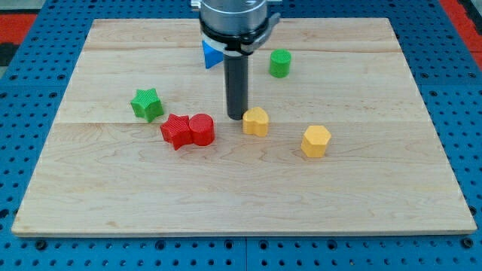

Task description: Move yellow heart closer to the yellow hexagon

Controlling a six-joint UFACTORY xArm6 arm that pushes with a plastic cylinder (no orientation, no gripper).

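The yellow heart [256,121] lies near the board's middle. The yellow hexagon [315,141] lies to its right and a little lower, about a block's width apart. My tip [238,117] stands just left of the yellow heart, touching or nearly touching its left side. The dark rod rises from there to the arm's head at the view's top.
A red star [176,131] and a red cylinder [202,129] sit touching, left of my tip. A green star [147,104] lies further left. A green cylinder [280,63] and a blue triangle [211,55], partly hidden by the arm, lie near the top. The wooden board [113,188] rests on a blue pegboard.
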